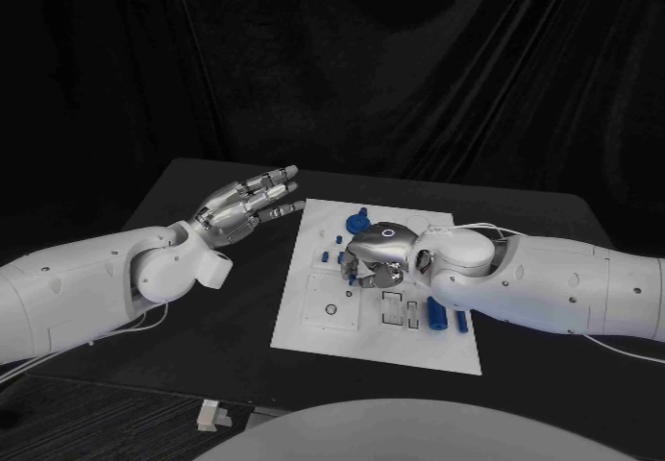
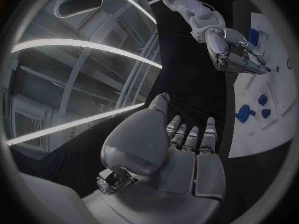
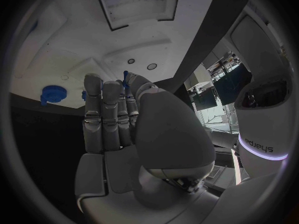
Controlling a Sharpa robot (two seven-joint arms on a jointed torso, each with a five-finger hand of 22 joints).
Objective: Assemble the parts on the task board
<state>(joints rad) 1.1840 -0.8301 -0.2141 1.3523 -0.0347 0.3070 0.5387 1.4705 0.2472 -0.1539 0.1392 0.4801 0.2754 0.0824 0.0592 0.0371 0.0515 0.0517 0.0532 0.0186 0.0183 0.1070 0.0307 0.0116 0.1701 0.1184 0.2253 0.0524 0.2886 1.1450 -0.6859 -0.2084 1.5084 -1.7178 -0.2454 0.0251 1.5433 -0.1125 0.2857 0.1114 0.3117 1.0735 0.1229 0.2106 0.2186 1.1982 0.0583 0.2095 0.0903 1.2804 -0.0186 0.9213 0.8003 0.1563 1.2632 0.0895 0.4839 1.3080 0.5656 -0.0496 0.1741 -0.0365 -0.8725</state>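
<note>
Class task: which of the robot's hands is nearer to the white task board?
Right. The right hand is over the task board, among its blue parts; the left hand is raised beside the board's left edge, off it.

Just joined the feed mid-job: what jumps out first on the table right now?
The right hand is down over the middle of the white task board, fingers among the blue parts; whether it holds one is hidden. The left hand hangs open, palm facing sideways, above the black table beside the board's left edge. A long blue part lies near the right arm.
</note>
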